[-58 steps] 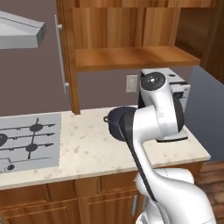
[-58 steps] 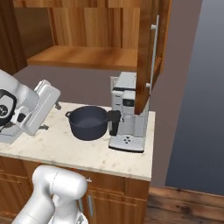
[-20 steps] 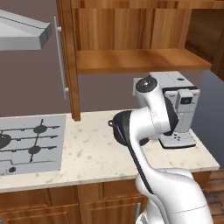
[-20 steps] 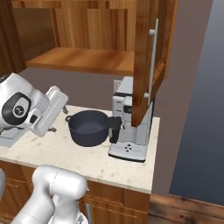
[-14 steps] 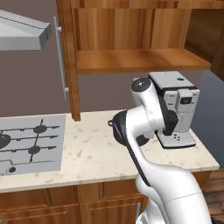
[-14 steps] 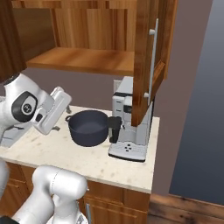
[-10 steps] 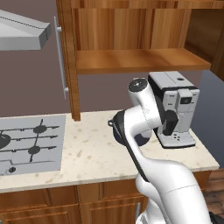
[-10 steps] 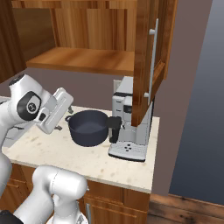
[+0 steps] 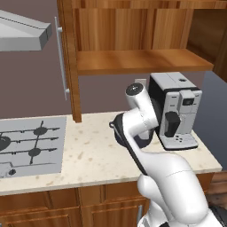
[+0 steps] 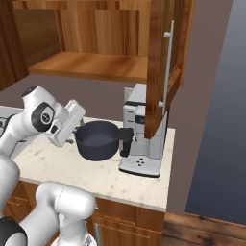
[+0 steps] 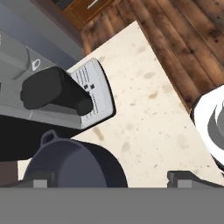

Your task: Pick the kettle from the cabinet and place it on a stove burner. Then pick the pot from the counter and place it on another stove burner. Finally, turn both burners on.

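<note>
The dark blue-grey pot (image 10: 97, 140) stands on the speckled beige counter (image 10: 48, 161) just left of the coffee machine. In the left base view my arm covers most of the pot (image 9: 116, 132). My gripper (image 10: 77, 129) hovers at the pot's left rim, open and holding nothing. In the hand view the pot (image 11: 65, 164) lies low between the spread fingertips (image 11: 183, 178). The wooden cabinet (image 9: 133, 60) is open and its shelf is bare. Black burners (image 9: 41, 131) sit on the silver cooktop (image 9: 53, 146). A dark rounded shape is cut off at the cooktop's left edge; I cannot tell whether it is the kettle.
A white-and-black coffee machine (image 9: 175, 111) stands right of the pot, close to it. The open cabinet door (image 10: 163, 62) hangs above that machine. A grey range hood (image 9: 22, 37) juts out over the cooktop. Bare counter (image 9: 88, 155) lies between cooktop and pot.
The whole picture has shifted a little, so the base has moved. My hand has swung in toward the pot's left rim. The jaws have stayed open.
</note>
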Controlling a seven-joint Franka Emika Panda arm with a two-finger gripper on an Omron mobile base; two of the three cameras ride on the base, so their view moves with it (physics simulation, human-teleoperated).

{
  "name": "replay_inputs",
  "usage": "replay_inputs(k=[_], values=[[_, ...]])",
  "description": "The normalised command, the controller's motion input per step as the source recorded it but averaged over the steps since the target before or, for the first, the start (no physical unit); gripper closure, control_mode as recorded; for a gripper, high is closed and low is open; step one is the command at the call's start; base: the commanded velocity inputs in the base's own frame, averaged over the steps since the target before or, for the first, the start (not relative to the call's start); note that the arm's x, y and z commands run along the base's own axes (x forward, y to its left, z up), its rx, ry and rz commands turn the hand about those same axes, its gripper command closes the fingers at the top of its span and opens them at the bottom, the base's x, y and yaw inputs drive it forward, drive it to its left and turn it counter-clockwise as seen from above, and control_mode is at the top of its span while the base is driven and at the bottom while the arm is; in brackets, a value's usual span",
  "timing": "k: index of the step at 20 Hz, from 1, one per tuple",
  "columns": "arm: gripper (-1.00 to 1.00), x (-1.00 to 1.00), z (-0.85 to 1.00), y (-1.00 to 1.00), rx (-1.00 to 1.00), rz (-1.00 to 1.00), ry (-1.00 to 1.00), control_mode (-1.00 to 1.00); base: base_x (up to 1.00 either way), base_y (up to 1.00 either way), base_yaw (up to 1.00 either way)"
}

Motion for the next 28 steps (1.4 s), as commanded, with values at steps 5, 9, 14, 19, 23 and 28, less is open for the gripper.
replay_inputs(k=[5, 9, 14, 19, 23, 28], values=[[-1.00, 0.37, -0.32, 0.00, 0.00, 0.00, 0.03, -1.00, 0.00, 0.00, 0.00], [-1.00, 0.33, -0.28, 0.00, 0.00, 0.00, 0.02, -1.00, 0.00, 0.00, 0.00], [-1.00, 0.33, -0.23, 0.00, 0.01, 0.00, 0.02, -1.00, 0.00, 0.00, 0.00], [-1.00, 0.27, -0.24, 0.00, 0.01, 0.00, 0.02, -1.00, 0.00, 0.00, 0.00], [-1.00, 0.16, -0.22, 0.00, 0.00, 0.00, 0.01, -1.00, 0.00, 0.00, 0.00], [-1.00, 0.07, -0.14, 0.00, 0.01, 0.00, 0.00, -1.00, 0.00, 0.00, 0.00]])
